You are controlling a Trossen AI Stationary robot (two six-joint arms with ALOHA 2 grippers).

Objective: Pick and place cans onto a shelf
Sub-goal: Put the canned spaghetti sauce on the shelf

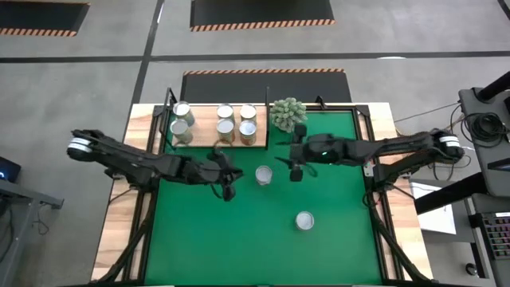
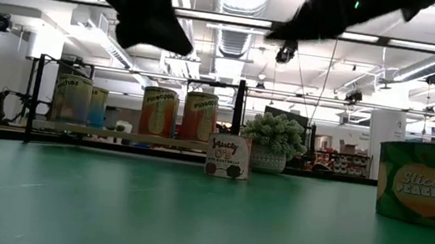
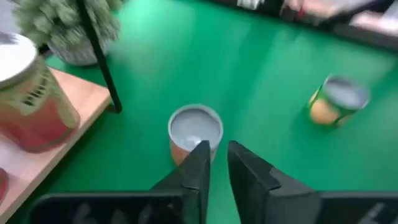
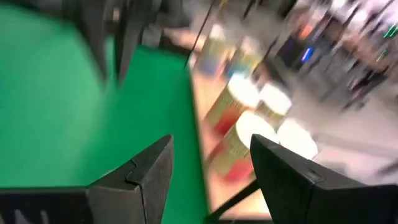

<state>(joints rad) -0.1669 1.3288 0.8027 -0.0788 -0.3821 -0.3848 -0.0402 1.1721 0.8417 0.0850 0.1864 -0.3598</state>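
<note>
A: where are the cans? I count six on the shelf [image 1: 209, 137], plus one [image 1: 264, 175] mid-mat and another [image 1: 304, 221] nearer the front.

B: yep. left gripper [image 1: 229, 190] sits just beside the mid-mat can, fingers almost together, empty. right gripper [image 1: 292, 171] on its other side, fingers apart, near the plant [image 1: 287, 114].

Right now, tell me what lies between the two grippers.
One can stands upright on the green mat between the left gripper and the right gripper, nothing else; the high view shows it.
</note>
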